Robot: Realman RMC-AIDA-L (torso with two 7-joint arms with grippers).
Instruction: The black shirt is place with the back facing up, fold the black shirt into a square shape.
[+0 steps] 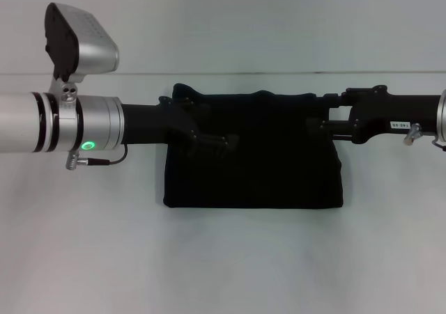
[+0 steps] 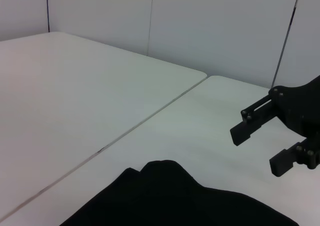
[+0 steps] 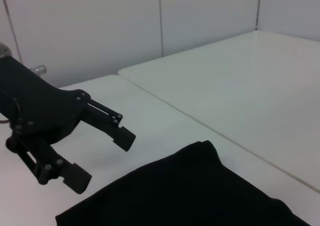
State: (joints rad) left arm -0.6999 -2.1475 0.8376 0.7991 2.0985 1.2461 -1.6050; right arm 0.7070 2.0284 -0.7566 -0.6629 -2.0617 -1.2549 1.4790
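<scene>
- The black shirt point(image 1: 254, 168) lay on the white table point(image 1: 223, 258), in the middle of the head view, folded into a compact rectangle that was wider than it was deep.
- Its near edge was straight, and its far edge was a little uneven, with small bumps of cloth.
- No print was visible on the side of the shirt that faced up.
- The left hand point(image 1: 209, 136) reached in from the left side and hung over the left part of the shirt.
- In the right wrist view the left hand point(image 3: 102, 156) showed two fingers spread apart with a clear gap between them, and nothing was between them.
- In this view the fingers appeared above the table surface, just beside the edge of the shirt point(image 3: 190, 196), and not touching it.
- The right hand point(image 1: 331, 115) reached in from the right side, over the far right corner of the shirt.
- In the left wrist view the right hand point(image 2: 260, 148) also had its fingers spread, with empty space between them, and it was above the table, near the shirt point(image 2: 175, 201).
- A seam between two table tops point(image 2: 150, 118) ran across the white surface behind the shirt.
</scene>
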